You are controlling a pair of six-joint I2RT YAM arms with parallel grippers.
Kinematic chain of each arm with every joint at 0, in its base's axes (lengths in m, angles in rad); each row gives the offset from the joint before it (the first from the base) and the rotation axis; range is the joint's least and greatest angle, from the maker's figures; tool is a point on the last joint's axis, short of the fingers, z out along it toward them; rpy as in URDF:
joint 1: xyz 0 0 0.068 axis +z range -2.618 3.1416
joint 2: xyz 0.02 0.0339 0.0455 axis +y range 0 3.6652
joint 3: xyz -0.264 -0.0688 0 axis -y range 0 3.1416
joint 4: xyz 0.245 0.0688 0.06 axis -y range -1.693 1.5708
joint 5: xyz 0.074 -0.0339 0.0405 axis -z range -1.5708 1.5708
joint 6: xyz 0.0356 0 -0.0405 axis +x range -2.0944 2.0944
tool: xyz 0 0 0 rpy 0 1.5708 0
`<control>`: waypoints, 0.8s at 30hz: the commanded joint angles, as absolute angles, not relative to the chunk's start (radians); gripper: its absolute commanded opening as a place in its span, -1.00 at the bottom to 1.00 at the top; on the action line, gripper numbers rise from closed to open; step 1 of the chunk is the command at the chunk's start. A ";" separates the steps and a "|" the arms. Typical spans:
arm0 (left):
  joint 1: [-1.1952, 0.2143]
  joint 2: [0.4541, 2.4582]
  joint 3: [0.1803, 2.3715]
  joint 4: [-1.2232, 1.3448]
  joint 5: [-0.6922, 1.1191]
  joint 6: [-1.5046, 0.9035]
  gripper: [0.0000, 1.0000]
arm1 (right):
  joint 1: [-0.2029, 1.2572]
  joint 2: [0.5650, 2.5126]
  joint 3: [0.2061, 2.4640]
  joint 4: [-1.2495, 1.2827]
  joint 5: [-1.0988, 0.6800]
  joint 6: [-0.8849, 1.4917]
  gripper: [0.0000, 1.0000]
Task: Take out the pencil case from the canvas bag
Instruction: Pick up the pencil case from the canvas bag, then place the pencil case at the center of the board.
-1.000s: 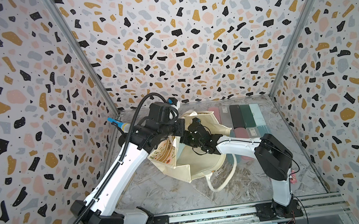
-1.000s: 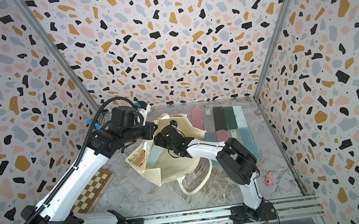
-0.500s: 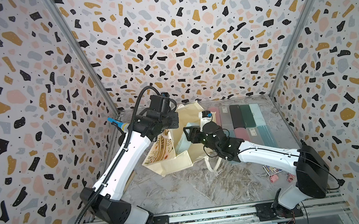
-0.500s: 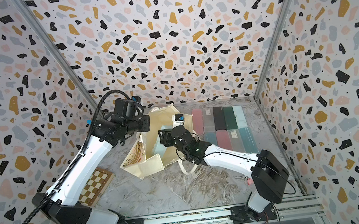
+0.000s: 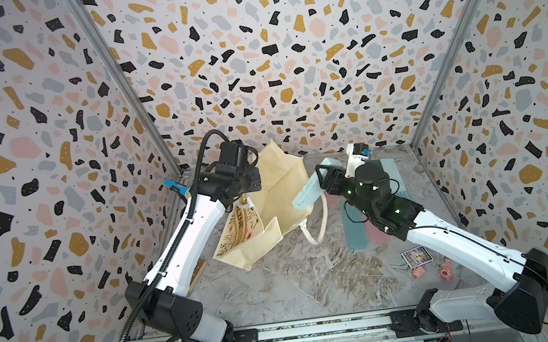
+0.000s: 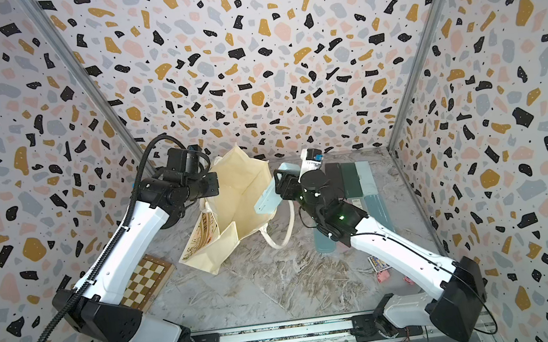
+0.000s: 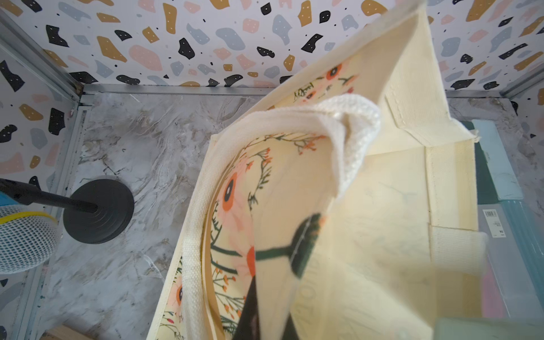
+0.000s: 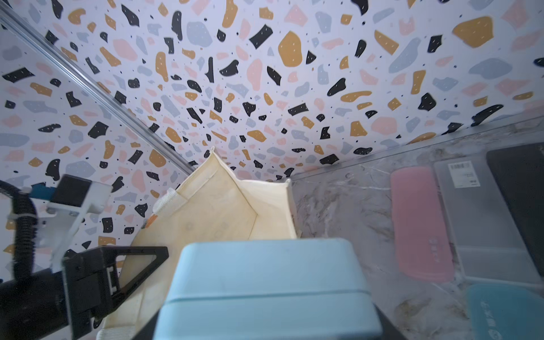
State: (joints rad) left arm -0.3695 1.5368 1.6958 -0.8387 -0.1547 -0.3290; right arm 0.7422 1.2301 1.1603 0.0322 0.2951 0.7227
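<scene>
While left pincer pinches the canvas bag open, right pincer clamps the pencil case. Looks fully out.

Cream floral canvas bag; pale blue pencil case.

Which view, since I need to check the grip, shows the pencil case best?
A top view: most of the case shows, tilted, clamped in the right gripper beside the bag. The right wrist view shows only its near end; the left wrist view shows mostly bag.
</scene>
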 commanded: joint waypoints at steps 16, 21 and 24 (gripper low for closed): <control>-0.203 1.781 2.177 -0.854 0.105 -0.282 -1.00 | 0.615 0.999 1.133 -0.372 0.344 0.513 0.02; -0.190 1.673 2.006 -0.746 0.173 -0.296 -1.00 | 0.615 1.188 1.172 -0.493 0.232 0.523 0.02; -0.182 1.612 1.928 -0.714 0.176 -0.301 -1.00 | 0.616 1.300 1.212 -0.531 0.187 0.525 0.02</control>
State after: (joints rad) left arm -0.1913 1.6905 1.9598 -0.8360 0.1196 -0.2996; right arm 0.6170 1.2583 1.1477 -0.4324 0.2535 0.5320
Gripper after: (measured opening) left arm 0.047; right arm 0.669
